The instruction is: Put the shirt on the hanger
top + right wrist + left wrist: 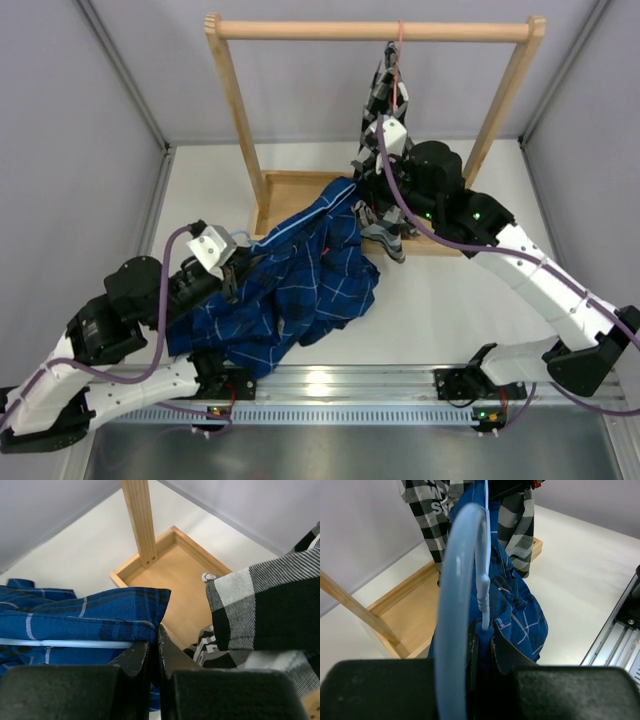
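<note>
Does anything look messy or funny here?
Yes. The dark blue plaid shirt sags in a crumpled heap on the white table, pinched between the left gripper and the right gripper, not hanging smooth. The hook of the thin light-blue wire hanger pokes out of it by the left gripper.

Overhead, 2 wrist close-ups; shared shirt (pixel 290 290)

Cloth shirt (pixel 300 285), glossy smooth hanger (pixel 453 605)

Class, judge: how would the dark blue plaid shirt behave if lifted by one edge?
Probably floppy: the shirt lies crumpled in folds. Likely light: a pinch by the right tool holds one edge raised. May slide on the smooth hanger.
</note>
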